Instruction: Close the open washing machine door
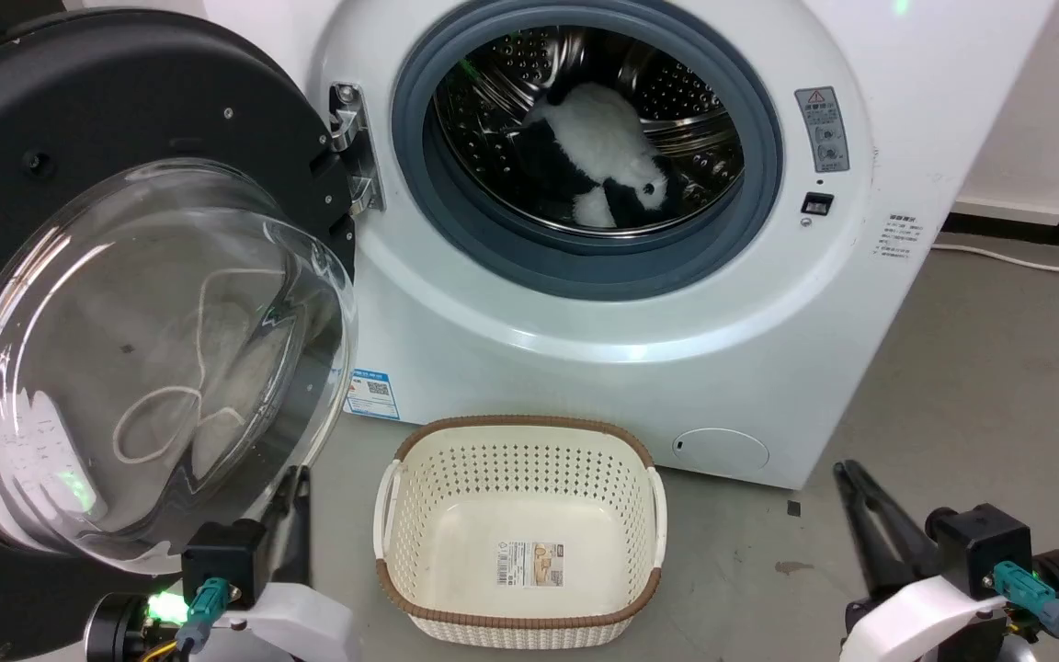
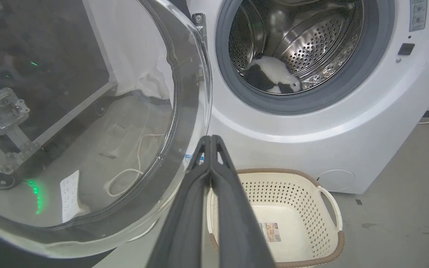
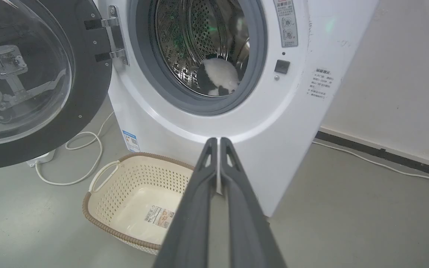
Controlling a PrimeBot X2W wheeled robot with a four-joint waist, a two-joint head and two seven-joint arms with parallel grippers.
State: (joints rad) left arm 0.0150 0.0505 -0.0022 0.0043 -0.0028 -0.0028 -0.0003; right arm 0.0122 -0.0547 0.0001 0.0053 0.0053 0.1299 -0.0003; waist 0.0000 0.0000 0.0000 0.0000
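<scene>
The washing machine door (image 1: pixel 107 101) stands swung wide open to the left on its hinge (image 1: pixel 350 147), its clear glass bowl bulging toward me. The white washing machine (image 1: pixel 677 303) shows its grey-ringed steel drum with a black-and-white plush toy (image 1: pixel 603 147) inside. My left gripper (image 1: pixel 298 483) is shut with nothing in it, just below and right of the bowl's lower edge; in the left wrist view its tips (image 2: pixel 211 138) sit beside the glass (image 2: pixel 88 149). My right gripper (image 1: pixel 847 471) is shut and empty, low at the right, apart from the machine, tips together (image 3: pixel 218 140).
A cream perforated basket (image 1: pixel 520 430) with a brown rim stands on the grey floor right in front of the machine, between my arms. A white cable (image 3: pixel 88 143) loops on the floor under the door. A wall with a black skirting (image 3: pixel 385 152) runs on the right.
</scene>
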